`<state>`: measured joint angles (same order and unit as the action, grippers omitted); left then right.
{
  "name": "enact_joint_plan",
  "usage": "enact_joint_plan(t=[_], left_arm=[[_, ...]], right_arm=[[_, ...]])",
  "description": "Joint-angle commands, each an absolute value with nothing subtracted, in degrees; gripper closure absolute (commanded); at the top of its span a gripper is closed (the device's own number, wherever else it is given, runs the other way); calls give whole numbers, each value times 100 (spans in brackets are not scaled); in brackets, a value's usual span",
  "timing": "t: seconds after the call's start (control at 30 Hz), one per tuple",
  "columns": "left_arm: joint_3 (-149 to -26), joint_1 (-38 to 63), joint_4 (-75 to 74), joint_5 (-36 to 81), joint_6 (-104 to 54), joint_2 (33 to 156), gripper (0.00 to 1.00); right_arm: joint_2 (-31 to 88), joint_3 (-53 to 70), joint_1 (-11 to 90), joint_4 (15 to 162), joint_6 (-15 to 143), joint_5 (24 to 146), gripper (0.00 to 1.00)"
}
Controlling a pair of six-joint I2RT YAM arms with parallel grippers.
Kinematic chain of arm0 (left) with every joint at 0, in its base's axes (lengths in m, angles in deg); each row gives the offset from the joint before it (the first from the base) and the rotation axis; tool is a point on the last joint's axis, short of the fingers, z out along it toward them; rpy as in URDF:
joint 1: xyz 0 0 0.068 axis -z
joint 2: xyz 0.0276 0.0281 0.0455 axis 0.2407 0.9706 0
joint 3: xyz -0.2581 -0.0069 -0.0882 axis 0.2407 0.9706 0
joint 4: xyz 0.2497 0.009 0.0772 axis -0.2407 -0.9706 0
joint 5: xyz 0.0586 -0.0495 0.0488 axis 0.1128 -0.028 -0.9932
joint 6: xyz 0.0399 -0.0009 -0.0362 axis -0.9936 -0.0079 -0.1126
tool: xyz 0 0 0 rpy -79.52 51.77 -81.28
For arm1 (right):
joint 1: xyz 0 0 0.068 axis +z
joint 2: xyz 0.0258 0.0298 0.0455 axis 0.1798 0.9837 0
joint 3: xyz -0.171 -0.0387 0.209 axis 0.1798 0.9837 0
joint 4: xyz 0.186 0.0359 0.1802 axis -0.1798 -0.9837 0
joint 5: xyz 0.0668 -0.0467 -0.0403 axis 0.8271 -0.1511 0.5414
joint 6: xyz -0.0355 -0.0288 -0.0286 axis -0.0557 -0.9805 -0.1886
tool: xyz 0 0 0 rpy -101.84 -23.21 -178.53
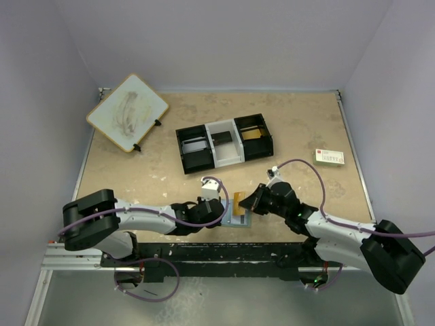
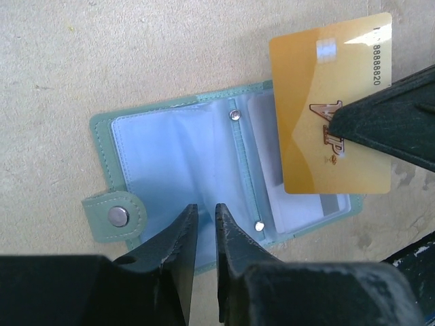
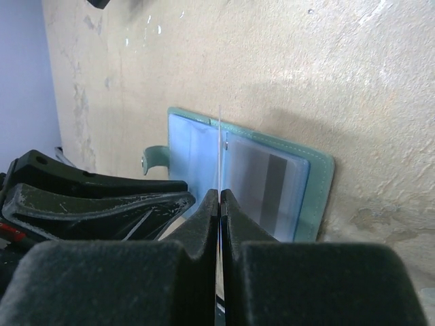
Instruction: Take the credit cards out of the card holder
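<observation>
I see the open card holder (image 2: 170, 149) lying flat on the scuffed, beige-speckled table (image 1: 299, 129), close to the near edge and between the two arms. Its pale-blue pockets face up and its clasp tab (image 2: 117, 216) is folded out to one side. My right gripper (image 3: 219, 193) is clenched on an orange-gold credit card (image 2: 326, 115). The card is clear of the pockets and raised over the holder's far half. A grey card (image 3: 262, 190) sits inside a clear sleeve there. The left gripper (image 2: 206, 207) hangs over the holder's near border, its jaws a narrow slit apart with nothing between them; I cannot tell whether they touch the holder. Farther back stand a black-and-white three-compartment tray (image 1: 182, 146), a smudged, wood-framed whiteboard (image 1: 128, 112) at the far left, and a small white box (image 1: 329, 157) at the right. Plain pale-lavender walls (image 1: 224, 41) enclose the table.
</observation>
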<state>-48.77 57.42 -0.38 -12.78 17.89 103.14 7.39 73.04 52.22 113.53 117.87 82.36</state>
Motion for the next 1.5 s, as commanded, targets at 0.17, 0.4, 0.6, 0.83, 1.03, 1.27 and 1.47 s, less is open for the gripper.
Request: enact_joint_plan(t=[0.17, 0.4, 0.6, 0.83, 1.03, 1.27, 1.47], left_arm=[[-4871, 5754, -94, -1313, 1726, 9940, 80], [-4890, 5753, -300, -1463, 1668, 9560, 69], [-5140, 5740, -1033, -1988, 1455, 9163, 49], [-5312, 5358, -1771, -2191, 1201, 8752, 39], [-5522, 4657, -2462, -2228, 801, 8261, 31], [-6266, 3685, -3486, -2407, 82, 7708, 30], [-6713, 2791, -3810, -2011, -560, 7858, 30]], right_arm=[[645, 7123, 5209, 11098, 11483, 7950, 100], [560, 7107, 5202, 11546, 11011, 8034, 100], [139, 7098, 5203, 12090, 9990, 7741, 100], [-615, 7106, 5210, 12189, 8534, 7370, 100], [-1297, 7200, 5210, 12369, 6992, 7587, 100], [-1362, 6998, 5208, 12467, 6053, 7470, 100], [-876, 6404, 5202, 12226, 5254, 7056, 100]])
